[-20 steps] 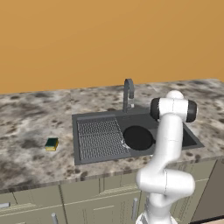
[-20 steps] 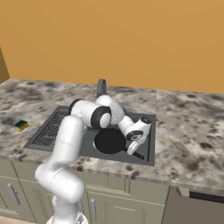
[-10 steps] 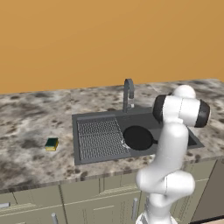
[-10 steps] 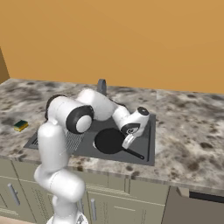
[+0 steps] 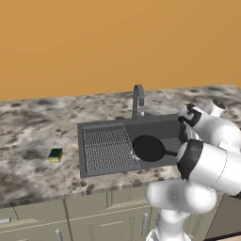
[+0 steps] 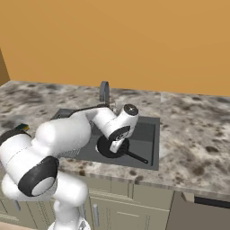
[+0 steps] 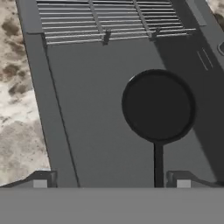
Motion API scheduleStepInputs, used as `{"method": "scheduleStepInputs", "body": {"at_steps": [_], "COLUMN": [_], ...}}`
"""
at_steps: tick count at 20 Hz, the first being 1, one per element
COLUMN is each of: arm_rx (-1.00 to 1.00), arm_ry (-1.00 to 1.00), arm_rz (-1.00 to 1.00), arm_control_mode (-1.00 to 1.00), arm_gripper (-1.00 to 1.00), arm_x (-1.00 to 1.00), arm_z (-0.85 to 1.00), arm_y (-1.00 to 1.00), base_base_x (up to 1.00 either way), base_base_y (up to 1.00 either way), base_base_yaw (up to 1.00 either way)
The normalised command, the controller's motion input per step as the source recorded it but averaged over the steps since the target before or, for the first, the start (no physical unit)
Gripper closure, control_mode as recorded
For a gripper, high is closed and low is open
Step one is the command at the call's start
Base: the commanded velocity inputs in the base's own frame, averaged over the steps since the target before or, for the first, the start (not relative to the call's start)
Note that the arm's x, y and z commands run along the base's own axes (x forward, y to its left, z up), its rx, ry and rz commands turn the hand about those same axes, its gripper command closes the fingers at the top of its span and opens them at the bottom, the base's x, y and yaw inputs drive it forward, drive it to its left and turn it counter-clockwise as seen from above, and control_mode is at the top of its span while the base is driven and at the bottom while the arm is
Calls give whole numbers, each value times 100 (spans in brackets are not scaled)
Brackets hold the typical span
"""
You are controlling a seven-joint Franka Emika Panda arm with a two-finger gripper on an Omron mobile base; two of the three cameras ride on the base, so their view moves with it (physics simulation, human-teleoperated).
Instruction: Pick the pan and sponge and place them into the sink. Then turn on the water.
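Hand view: round black frying pan [image 7: 158, 106] lies in dark grey sink [image 7: 87, 131] basin, handle toward 6 o'clock; hand [image 7: 111, 180] open, empty; ribbed drainboard [image 7: 109, 19] at 12; in base views, green-yellow sponge [image 5: 55, 155] on speckled worktop [image 5: 33, 136], well apart.

A speckled grey-and-cream stone counter [image 5: 33, 136] stretches to both sides of the jaws and runs back to a plain orange wall [image 5: 113, 42] rising behind them. Below the jaws, under the counter's front edge, stand pale grey-green cabinet doors [image 6: 148, 211] with slim metal handles [image 6: 95, 214].
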Motion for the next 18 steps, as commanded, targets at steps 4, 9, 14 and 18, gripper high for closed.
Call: {"method": "scheduleStepInputs", "body": {"at_steps": [4,9,14,18], "arm_rx": [-16,-14,-14,-10], "arm_ry": [-8,-1,0,4], "arm_rz": [23,49,55,63], "arm_control_mode": [-100,-100,-100,-100], "arm_gripper": [-100,-100,-100,-100], "arm_x": [-76,-64,-58,-13], "arm_z": [100,81,53,41], "arm_y": [97,100,100,100], "base_base_x": [0,0,0,0], "base_base_y": [0,0,0,0], "base_base_yaw": [0,0,0,0]}}
